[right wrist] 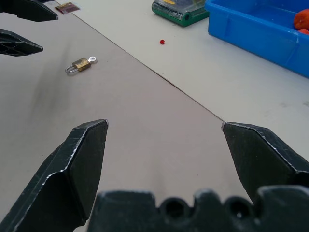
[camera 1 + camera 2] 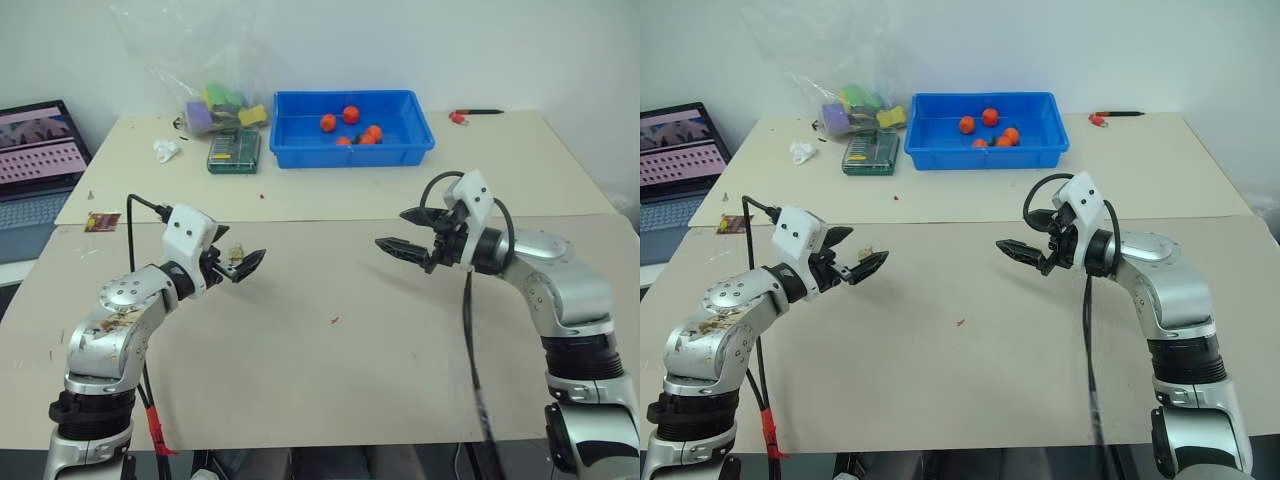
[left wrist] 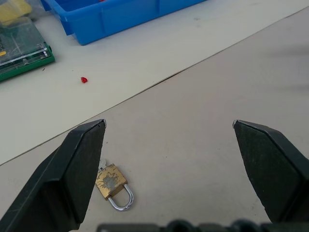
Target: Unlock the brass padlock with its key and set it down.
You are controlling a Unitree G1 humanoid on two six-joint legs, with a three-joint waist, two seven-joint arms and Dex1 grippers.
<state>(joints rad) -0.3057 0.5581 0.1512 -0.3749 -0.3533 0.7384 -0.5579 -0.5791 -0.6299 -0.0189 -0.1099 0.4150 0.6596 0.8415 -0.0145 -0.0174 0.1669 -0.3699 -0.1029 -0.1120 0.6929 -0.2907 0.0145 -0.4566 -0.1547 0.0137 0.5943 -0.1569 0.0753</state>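
Two hands, both spread wide and holding nothing, hang over the beige table (image 2: 330,380) facing each other. The left hand (image 2: 240,263) sits almost right above the brass padlock (image 3: 111,181), which lies flat on the table just beside the seam where the two table sheets meet. In the right wrist view you can see the padlock (image 1: 79,64) well apart from the right hand (image 2: 405,235), with the key (image 1: 91,60) seemingly already stuck in the bottom of the body, its round silver bow poking out on the end away from the shackle. The shackle looks closed, though it's tiny, so I wouldn't swear to it.

My read: nothing is grabbed yet, so the step in hand is the pickup. The lock is smaller than a finger, so the left hand should come down square over the brass body and pinch the flat sides, leaving the key end free and pointing toward the right hand. Then the right one can pinch the bow and twist. Grabbing by the shackle would be a bad idea, since it has to pop free. Going slow matters too, because a thing this flat can skid away when a fingertip nudges it.

The blue bin (image 2: 415,150) with the orange balls (image 2: 350,114) at the back is out of the way.
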